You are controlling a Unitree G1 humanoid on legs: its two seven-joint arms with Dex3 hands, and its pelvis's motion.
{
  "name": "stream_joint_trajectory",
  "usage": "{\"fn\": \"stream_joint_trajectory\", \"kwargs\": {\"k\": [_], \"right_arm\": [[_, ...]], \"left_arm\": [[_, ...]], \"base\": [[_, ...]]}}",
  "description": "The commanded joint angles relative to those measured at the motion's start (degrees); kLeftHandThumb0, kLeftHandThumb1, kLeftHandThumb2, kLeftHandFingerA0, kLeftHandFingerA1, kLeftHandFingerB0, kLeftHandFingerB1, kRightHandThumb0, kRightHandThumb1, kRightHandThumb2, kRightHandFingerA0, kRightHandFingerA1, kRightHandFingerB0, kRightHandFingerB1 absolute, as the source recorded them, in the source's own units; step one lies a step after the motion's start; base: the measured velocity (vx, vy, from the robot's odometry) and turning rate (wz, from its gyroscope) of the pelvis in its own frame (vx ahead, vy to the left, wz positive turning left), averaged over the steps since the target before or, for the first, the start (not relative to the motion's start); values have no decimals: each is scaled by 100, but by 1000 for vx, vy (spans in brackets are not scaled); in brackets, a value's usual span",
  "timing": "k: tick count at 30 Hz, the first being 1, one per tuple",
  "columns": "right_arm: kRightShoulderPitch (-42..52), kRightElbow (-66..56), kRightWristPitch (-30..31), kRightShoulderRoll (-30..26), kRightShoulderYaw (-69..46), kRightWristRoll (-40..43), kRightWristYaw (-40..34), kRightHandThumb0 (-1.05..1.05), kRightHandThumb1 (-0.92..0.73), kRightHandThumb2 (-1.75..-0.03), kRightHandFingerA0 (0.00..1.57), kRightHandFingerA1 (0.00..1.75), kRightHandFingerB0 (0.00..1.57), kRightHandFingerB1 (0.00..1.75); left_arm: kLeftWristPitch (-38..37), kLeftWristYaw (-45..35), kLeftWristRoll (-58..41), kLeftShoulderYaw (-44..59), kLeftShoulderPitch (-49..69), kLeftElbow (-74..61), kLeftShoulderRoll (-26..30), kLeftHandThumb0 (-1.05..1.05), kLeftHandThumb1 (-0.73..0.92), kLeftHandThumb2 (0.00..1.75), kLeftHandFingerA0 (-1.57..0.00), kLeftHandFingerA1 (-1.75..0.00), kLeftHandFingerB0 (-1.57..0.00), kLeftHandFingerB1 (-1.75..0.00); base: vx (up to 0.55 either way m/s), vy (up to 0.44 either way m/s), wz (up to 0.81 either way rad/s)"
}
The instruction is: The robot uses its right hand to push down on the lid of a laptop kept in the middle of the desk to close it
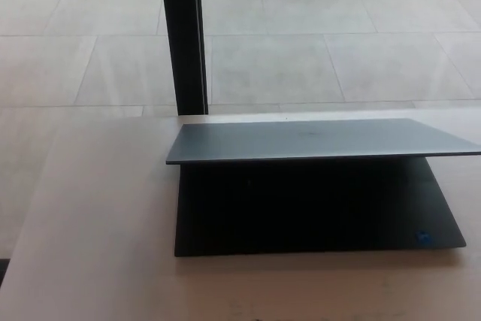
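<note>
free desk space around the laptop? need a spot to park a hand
Bare desk left of the laptop, from its left edge out to the desk's left edge. A narrower bare strip runs in front of the base. Right side is tight: the lid reaches the picture's edge. Neither hand is in view.
</note>
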Motion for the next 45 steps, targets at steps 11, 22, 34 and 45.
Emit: {"fn": "stream_joint_trajectory", "kwargs": {"k": [11,22,34,45], "right_arm": [[-2904,-3186,-37,-1283,2968,-1037,632,-83,-92,-68,43,51,29,31],[-3580,-2900,-803,-1097,5519,-2581,1458,-87,-92,-68,40,48,31,30],[-3350,-2722,-850,-963,7233,-3445,1527,-90,-91,-73,19,48,15,32],[-3651,-2156,-546,-619,8168,-3748,1419,-81,-76,-64,15,52,18,31]], "left_arm": [[-242,181,-840,895,-290,482,490,-83,92,81,-43,-61,-36,-45],[-229,176,-847,937,-317,473,473,-82,92,80,-43,-61,-36,-46],[-267,175,-839,890,-313,493,521,-86,92,81,-48,-61,-36,-44],[-286,188,-845,867,-401,545,531,-85,92,81,-45,-59,-37,-45]], "base": [[0,0,0],[0,0,0],[0,0,0],[0,0,0]]}}
